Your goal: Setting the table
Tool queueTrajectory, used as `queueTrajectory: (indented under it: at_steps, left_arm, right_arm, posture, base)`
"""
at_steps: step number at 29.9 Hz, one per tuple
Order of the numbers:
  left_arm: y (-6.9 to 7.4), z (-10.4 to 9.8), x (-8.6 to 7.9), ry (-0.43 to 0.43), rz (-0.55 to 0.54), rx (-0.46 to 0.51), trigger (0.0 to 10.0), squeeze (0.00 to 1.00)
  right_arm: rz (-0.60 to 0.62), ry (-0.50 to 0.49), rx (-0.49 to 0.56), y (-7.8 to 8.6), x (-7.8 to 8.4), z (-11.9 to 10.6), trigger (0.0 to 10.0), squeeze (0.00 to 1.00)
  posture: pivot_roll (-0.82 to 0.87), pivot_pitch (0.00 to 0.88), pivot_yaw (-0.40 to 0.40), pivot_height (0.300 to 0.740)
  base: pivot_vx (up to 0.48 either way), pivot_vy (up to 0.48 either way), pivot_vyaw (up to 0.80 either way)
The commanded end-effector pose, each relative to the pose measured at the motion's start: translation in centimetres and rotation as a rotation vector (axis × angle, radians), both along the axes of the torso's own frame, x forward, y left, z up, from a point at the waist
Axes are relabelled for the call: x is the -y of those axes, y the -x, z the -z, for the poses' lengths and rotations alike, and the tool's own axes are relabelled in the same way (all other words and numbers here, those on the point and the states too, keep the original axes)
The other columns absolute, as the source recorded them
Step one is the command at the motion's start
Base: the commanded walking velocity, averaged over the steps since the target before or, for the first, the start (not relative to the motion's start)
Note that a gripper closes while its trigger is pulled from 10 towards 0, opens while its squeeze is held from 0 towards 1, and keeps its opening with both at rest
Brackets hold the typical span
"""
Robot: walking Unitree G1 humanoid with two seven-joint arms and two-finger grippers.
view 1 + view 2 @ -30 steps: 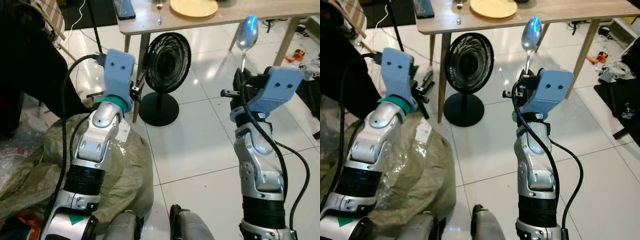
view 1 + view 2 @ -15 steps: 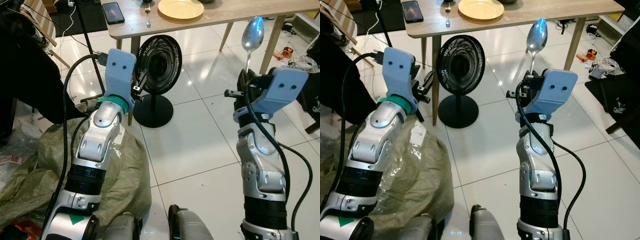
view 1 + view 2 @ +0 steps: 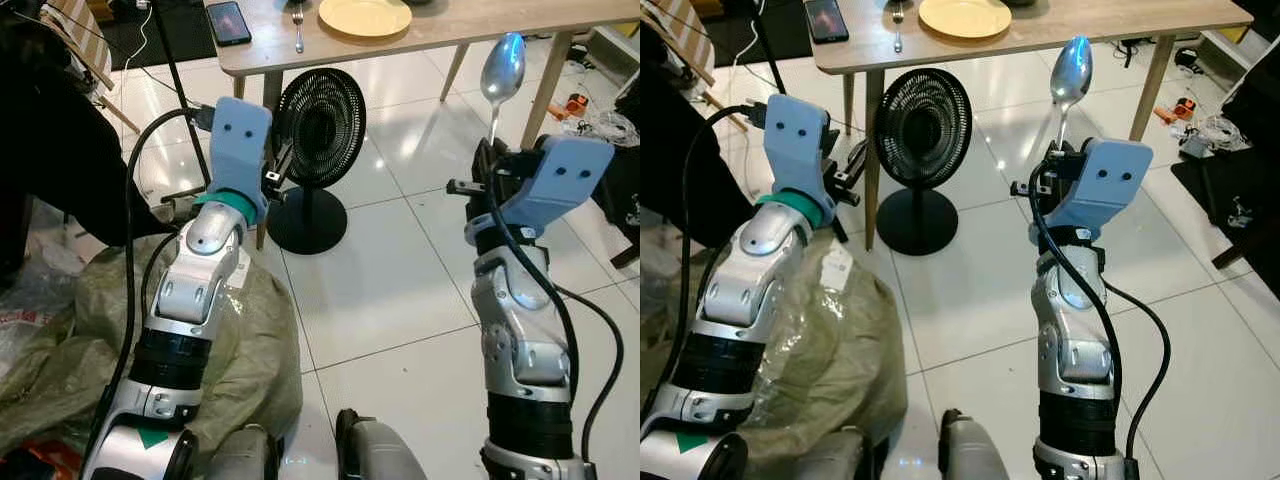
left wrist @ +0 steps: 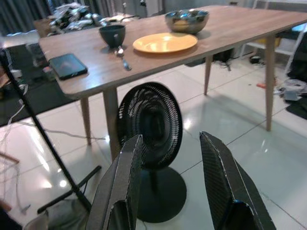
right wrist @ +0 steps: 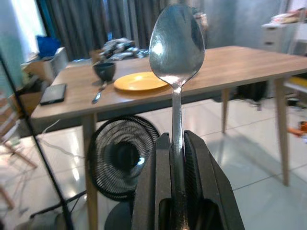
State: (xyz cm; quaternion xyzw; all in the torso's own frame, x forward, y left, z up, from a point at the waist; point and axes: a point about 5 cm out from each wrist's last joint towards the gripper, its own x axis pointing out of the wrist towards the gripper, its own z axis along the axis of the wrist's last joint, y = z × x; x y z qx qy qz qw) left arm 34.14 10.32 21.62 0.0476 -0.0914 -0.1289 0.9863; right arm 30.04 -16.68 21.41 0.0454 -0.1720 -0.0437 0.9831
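- One right gripper (image 5: 178, 158), raised in front of the robot over the tiled floor; its two black fingers are pressed together on the handle of a spoon.
- One spoon (image 3: 1070, 75), silver, held upright with the bowl uppermost, short of the table and not yet over it.
- One left gripper (image 4: 172, 163), raised at the robot's left; its two fingers are seen spread apart with nothing between them.
- One olive-green sack (image 3: 250, 340), crumpled on the floor beneath the left arm; a white label is fixed to it, its writing too small to be read.
- One black floor fan (image 3: 318, 130), round-grilled on a disc base, standing on the tiles just in front of the table's near edge.
- One wooden table (image 4: 230, 28) on slanted legs, beyond the fan.
- One black phone (image 4: 68, 65), lying flat near the table's corner, at the robot's left; no brand can be read.
- One fork (image 3: 298, 18), lying between the phone and the plate.
- One yellow plate (image 4: 164, 42), round, near the table's front edge.
- One dark cup (image 4: 112, 34), just behind the fork.
- One metal bowl (image 4: 186, 20), behind the plate.
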Motion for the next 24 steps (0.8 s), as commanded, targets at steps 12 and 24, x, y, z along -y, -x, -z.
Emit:
queueTrajectory:
  at_steps: [12, 24]
  left_arm:
    - [0.0, 0.14, 0.3, -0.004, 0.011, -0.006, 10.0, 0.0]
    - [0.02, 0.14, 0.47, -0.006, 0.019, -0.003, 10.0, 0.0]
  right_arm:
    - [0.005, 0.001, -0.006, 0.14, 0.26, 0.14, 10.0, 0.0]
    - [0.003, 0.002, -0.005, 0.07, 0.29, 0.13, 10.0, 0.0]
  posture:
    - [-0.03, 0.081, 0.043, 0.74]
    - [-0.03, 0.076, 0.043, 0.74]
  base:
    - [0.0, -0.373, 0.0]
    - [0.0, -0.078, 0.0]
